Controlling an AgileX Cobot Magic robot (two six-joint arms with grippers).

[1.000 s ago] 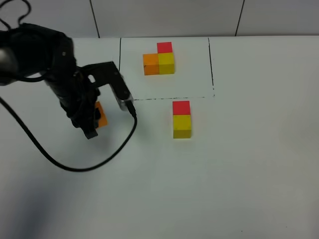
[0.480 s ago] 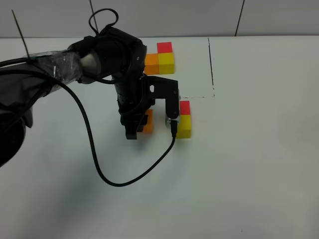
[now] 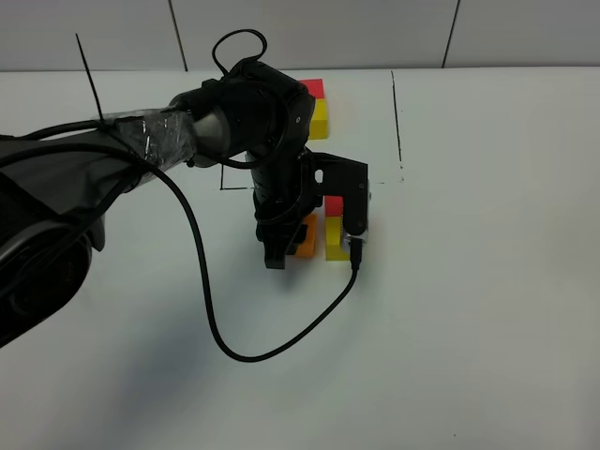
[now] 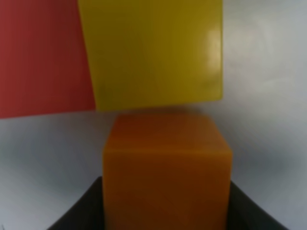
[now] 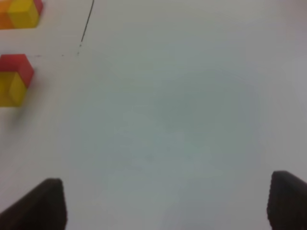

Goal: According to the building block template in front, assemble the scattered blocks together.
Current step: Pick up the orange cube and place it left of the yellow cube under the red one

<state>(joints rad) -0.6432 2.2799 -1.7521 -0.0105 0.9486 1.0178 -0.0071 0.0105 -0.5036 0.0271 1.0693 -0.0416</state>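
Two cubes sit paired ahead of your left gripper (image 3: 292,242): yellow cube (image 4: 151,50) just beyond the fingertips, red cube (image 4: 43,57) touching its side; your left fingers (image 4: 79,211) are clamped on the orange cube (image 4: 165,172), which sits just short of the yellow one; the template (image 3: 319,108) lies beyond, partly hidden by the arm; your right gripper (image 5: 165,201) hangs spread wide, nothing between its fingers, over bare table (image 5: 182,115).
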